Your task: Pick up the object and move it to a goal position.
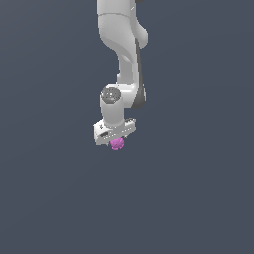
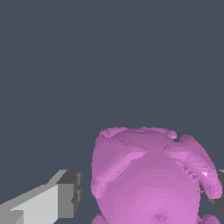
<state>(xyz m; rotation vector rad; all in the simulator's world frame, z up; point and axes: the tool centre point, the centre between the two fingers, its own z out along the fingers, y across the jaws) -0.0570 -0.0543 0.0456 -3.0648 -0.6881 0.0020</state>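
Between claw (image 1: pixel 117 143) fingers: lumpy magenta-pink object (image 2: pixel 151 179), bumpy, roundish; claw's grip on it unclear.

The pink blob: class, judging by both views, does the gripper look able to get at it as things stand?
Probably yes. The pink blob sits between the fingers of the gripper, directly beneath the hand, with nothing else around it. Whether the pads touch it is unclear.

All around me is one flat backdrop (image 1: pixel 198 198) of dark slate blue-grey, filling the exterior view from edge to edge. It carries no seam, edge or horizon, so I cannot tell floor from wall. The light is even and soft, with no cast shadow on it. My wrist view shows the same plain dark blue-grey ground (image 2: pixel 109 57).
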